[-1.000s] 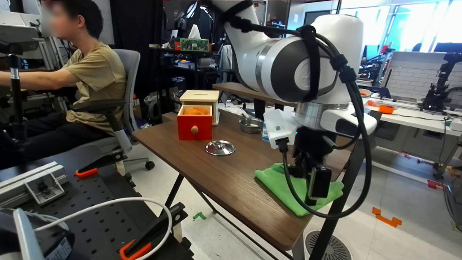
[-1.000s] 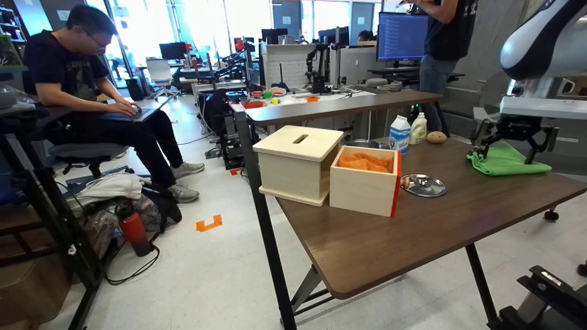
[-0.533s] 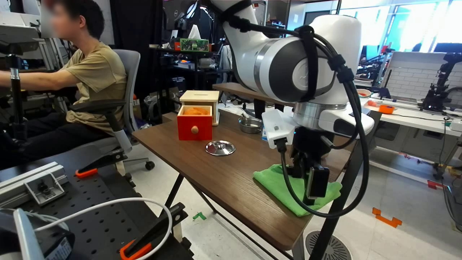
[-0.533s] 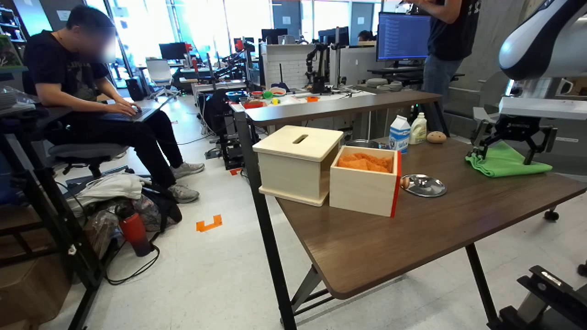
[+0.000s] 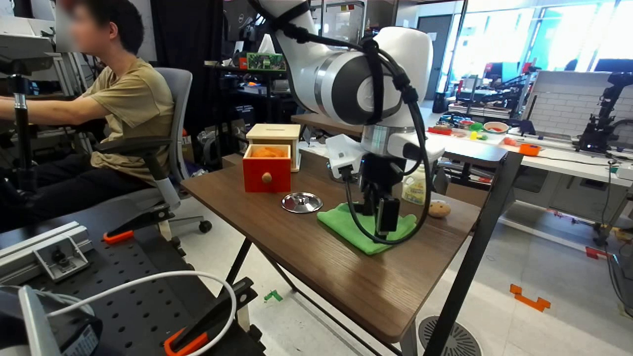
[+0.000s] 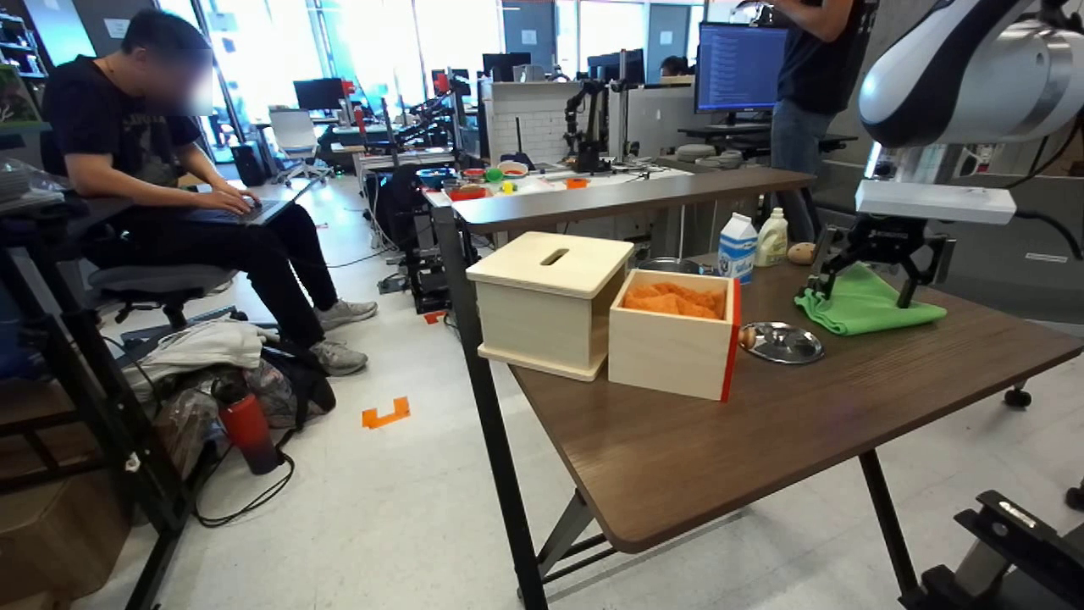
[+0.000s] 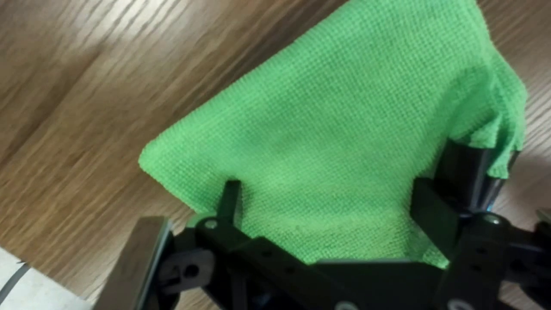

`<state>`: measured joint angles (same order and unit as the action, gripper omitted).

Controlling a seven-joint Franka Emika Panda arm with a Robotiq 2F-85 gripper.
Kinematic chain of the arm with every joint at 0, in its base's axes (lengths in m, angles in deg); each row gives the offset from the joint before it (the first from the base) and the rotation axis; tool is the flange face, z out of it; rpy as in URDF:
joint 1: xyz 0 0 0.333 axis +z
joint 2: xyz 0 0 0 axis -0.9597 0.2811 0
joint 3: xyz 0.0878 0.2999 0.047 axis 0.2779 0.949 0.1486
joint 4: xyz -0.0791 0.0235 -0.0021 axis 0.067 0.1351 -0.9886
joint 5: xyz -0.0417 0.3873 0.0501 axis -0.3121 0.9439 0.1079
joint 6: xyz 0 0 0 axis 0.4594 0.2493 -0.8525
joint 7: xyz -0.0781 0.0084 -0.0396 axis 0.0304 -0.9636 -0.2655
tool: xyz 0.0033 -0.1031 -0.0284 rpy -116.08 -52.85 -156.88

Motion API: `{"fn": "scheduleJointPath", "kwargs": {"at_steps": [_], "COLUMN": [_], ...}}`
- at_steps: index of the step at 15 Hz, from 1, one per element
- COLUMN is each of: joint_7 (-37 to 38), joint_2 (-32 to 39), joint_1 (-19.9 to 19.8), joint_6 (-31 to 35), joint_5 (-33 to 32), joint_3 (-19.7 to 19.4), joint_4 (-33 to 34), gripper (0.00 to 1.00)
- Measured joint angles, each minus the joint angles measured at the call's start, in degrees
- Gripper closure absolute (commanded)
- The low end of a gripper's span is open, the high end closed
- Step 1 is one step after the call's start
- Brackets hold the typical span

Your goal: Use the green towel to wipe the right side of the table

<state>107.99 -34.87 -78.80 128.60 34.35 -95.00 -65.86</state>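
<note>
The green towel [image 5: 341, 225] lies folded on the brown table [image 5: 316, 262], and also shows in an exterior view [image 6: 881, 320]. My gripper [image 6: 862, 301] points down onto the towel with its fingers spread wide apart. In the wrist view the gripper [image 7: 328, 183] has both fingertips pressed into the towel [image 7: 310, 125], with towel cloth lying between them. A corner of the cloth is bunched up around the finger at the right of the wrist view. The towel's part under the gripper body is hidden.
A shiny metal lid [image 5: 302, 202] lies near the towel. A red-fronted drawer [image 5: 267, 173] with orange cloth stands by a wooden box [image 6: 542, 322]. A milk carton [image 6: 737, 250], a bottle [image 5: 414, 188], a potato-like object [image 5: 439, 209] and a pot [image 6: 669, 265] stand farther along.
My gripper and the towel under it have slid across the table, away from its end and toward the lid. The bottle and potato-like object are uncovered in an exterior view. The fingers stay spread.
</note>
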Motion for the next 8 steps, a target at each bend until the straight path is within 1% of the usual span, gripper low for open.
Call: {"fn": "scheduleJointPath", "kwargs": {"at_steps": [4, 8], "joint_7": [0.6, 0.1], "joint_2": [-0.1, -1.7], "joint_1": [1.9, 2.0], "joint_6": [0.0, 0.1], "joint_5": [0.3, 1.0], "joint_3": [1.1, 1.2], "joint_4": [0.1, -0.2], "gripper": [0.0, 0.0]}}
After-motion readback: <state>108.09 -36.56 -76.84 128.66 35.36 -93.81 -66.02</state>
